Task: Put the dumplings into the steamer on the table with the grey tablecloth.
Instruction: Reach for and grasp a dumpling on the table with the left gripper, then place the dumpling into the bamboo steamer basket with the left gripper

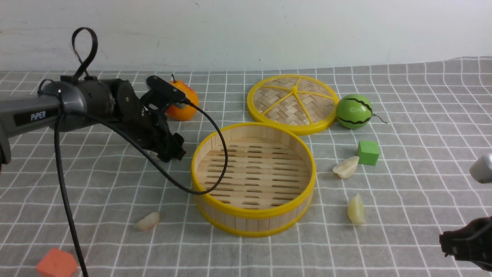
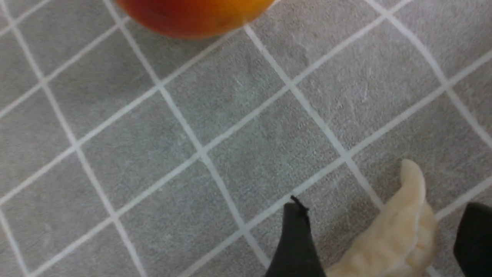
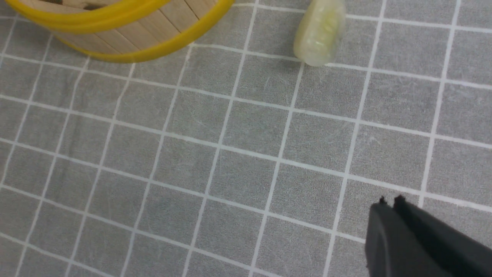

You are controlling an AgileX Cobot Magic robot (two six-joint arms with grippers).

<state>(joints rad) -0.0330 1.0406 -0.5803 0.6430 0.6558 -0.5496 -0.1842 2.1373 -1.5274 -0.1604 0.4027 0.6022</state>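
Has the left gripper (image 2: 384,209) wide open, with fingers on either side of the far-left dumpling (image 2: 388,242); holds the right gripper (image 3: 392,202) closed above the cloth (image 1: 407,238) at near right; shows the steamer (image 1: 253,219) mid-table, between another dumpling (image 1: 148,221) at near left and two more, one (image 1: 346,167) beside the green cube (image 1: 368,152), one (image 1: 356,209) nearer

2 arms in front view. Left arm (image 1: 88,100): extended inward from left edge, gripper (image 2: 378,238) angled downward, fingers parted. Right arm (image 1: 482,169): mostly out of frame at right edge; gripper (image 3: 390,204) shut, fingertips together.
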